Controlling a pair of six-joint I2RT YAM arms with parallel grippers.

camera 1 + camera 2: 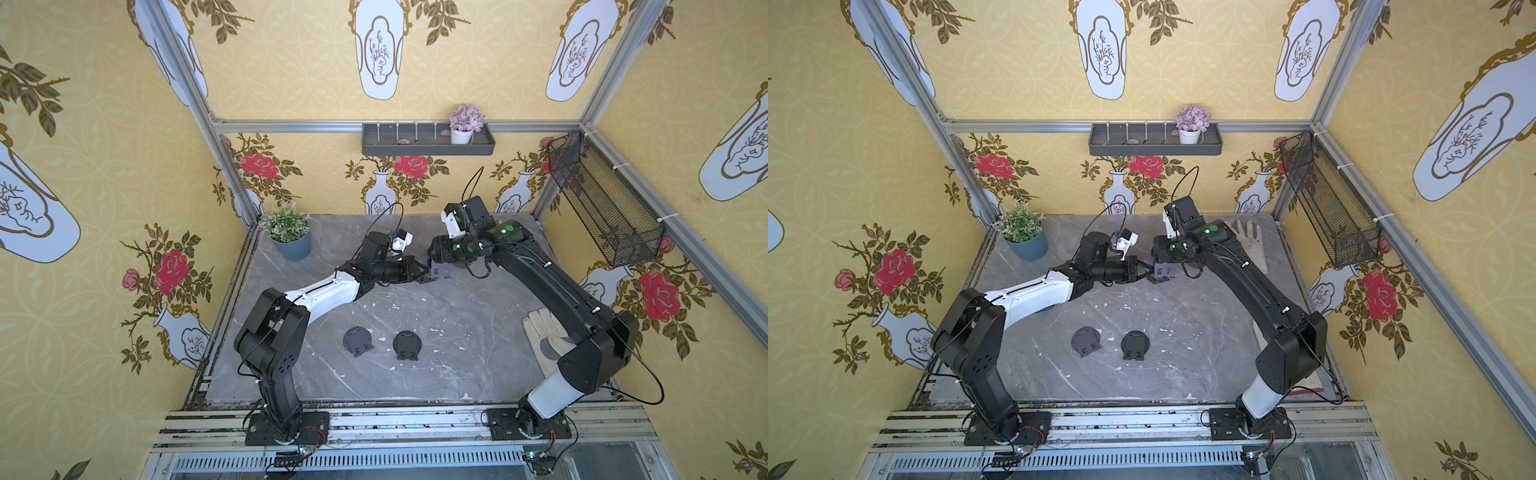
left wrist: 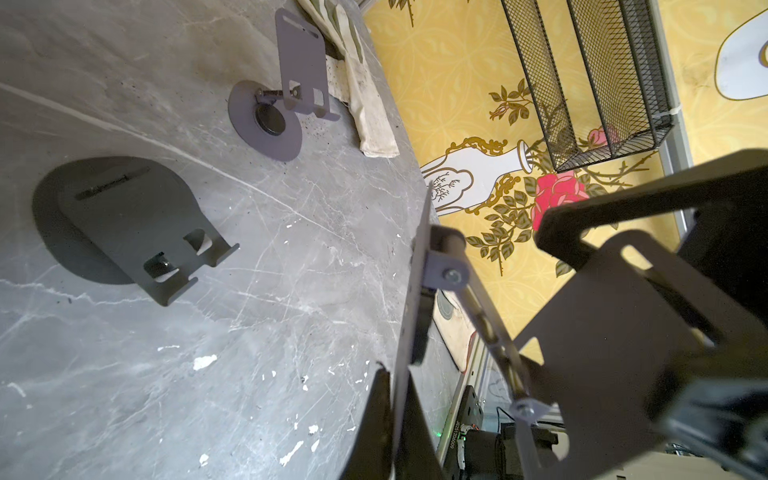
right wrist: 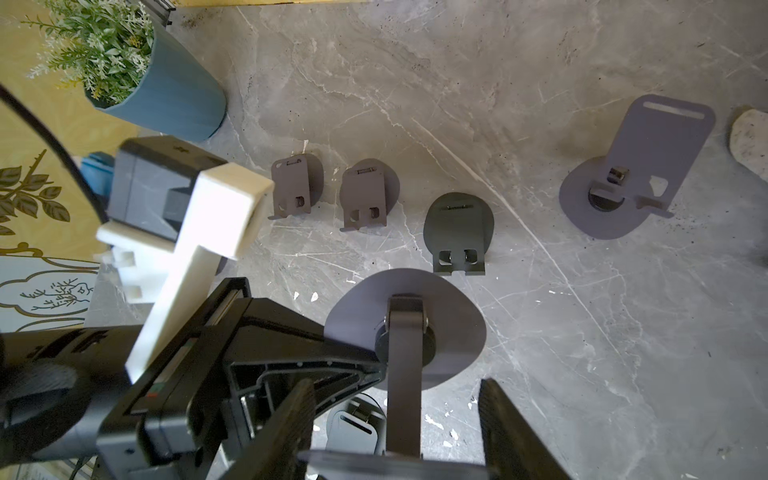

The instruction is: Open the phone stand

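Both arms are boxy black housings with one white shell each: the left arm [image 1: 274, 332] has a white forearm shell [image 1: 328, 293], the right arm [image 1: 552, 286] a white lowest link [image 1: 552, 392]. Thin black cables run along the links, held by white clips [image 1: 595, 309]. Each wrist carries a white camera bracket [image 1: 402, 242]. Green lights [image 1: 508, 228] glow on the right arm. Black screwed base plates [image 1: 318, 422] trail red and black wires. The right gripper [image 3: 392, 432] has black fingers [image 3: 509, 436], seemingly ribbed inside.
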